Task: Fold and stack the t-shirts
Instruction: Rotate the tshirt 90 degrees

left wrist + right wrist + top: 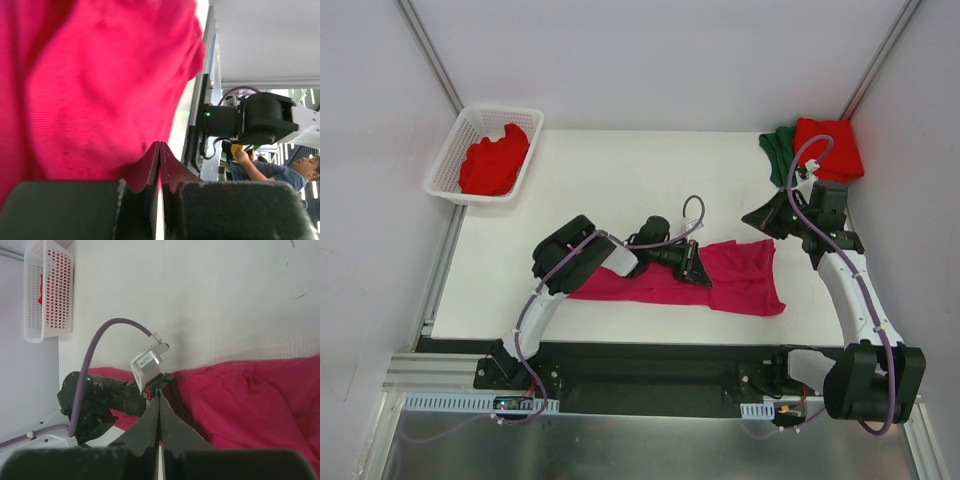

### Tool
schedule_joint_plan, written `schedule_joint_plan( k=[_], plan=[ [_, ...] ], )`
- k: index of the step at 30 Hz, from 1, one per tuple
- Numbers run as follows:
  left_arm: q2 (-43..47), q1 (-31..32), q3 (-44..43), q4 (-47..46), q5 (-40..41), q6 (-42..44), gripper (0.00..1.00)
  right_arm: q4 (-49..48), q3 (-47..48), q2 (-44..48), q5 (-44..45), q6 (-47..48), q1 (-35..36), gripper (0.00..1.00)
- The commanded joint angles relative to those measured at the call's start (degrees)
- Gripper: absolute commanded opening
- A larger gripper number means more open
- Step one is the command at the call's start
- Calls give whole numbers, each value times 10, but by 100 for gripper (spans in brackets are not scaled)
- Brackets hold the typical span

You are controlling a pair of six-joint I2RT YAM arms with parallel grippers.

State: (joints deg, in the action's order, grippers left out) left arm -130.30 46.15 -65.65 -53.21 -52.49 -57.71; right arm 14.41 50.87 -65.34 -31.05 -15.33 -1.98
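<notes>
While pink shirt (745, 280) is lying on table (620, 180) toward 6 o'clock, likely limp and light, left gripper (700, 270) is sitting over it, fingers together. Right gripper (758, 216) is hovering at 2 o'clock, also closed. Pinching hem corner advisable.

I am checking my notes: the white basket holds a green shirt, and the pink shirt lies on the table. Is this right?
Not quite: the top view shows the basket holds a red shirt, not a green one. The pink shirt does lie on the table.
</notes>
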Motion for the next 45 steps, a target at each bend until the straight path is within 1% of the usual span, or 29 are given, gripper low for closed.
schedule_joint_plan(
  k=[1,5,7,11,12,14,16,18,20,23,24,25,26,27,28,29,30,31,32,33,34,35,37,38,40,41,42,43,45],
  plan=[
    [-23,2,1,-8,-14,11,0,4,15,15,2,12,-5,1],
    [-35,2,4,-13,-16,10,0,11,19,13,1,16,-6,1],
    [-25,2,7,-15,-21,7,0,14,20,14,-1,20,-6,1],
    [37,2,7,6,-23,17,0,30,34,17,-2,33,-6,1],
    [69,3,4,29,-22,21,0,48,41,16,-4,41,-6,1],
    [99,2,-11,51,-30,31,0,67,48,17,-4,54,-6,1],
    [138,3,-32,89,-35,39,0,75,43,25,-5,56,-6,1],
    [177,2,-46,107,-45,43,0,80,34,33,-10,54,-5,1],
    [201,3,-71,160,-47,66,0,90,30,36,-7,57,-2,1],
    [244,-8,-95,237,-44,107,0,149,31,36,24,73,5,1],
    [248,-15,-99,257,-44,118,0,158,30,36,34,79,7,1],
    [252,-29,-102,275,-39,149,0,168,28,36,41,81,13,1],
    [255,-39,-102,322,-32,165,0,181,27,36,49,84,17,1],
    [255,-48,-104,348,-19,183,0,186,24,35,67,87,18,1],
    [257,-66,-112,381,-4,236,0,194,24,30,79,91,46,1],
    [261,-73,-114,457,20,267,0,209,24,28,112,94,60,1],
    [262,-80,-126,492,45,297,0,215,25,24,129,95,77,1],
    [262,-97,-134,528,91,348,0,219,24,21,148,96,110,1],
    [256,-105,-142,562,113,368,0,226,22,20,185,95,128,1],
    [253,-118,-155,609,131,396,0,229,21,20,205,94,144,1],
    [249,-128,-162,629,169,410,0,231,20,17,220,91,173,1],
    [242,-148,-169,649,187,422,0,235,13,13,246,88,187,1],
    [238,-168,-179,684,215,444,0,237,5,8,262,82,216,1],
    [227,-186,-186,699,244,453,0,235,-7,5,272,76,225,1],
    [214,-199,-212,740,275,478,0,234,-19,-2,284,71,258,1],
    [196,-202,-224,756,316,487,0,232,-30,-11,302,67,270,1],
    [184,-208,-254,773,337,504,0,231,-35,-17,307,65,284,1],
    [171,-210,-271,809,356,514,0,230,-39,-22,328,62,309,1],
    [135,-212,-311,836,396,536,0,222,-55,-43,353,51,333,1]
  ],
)
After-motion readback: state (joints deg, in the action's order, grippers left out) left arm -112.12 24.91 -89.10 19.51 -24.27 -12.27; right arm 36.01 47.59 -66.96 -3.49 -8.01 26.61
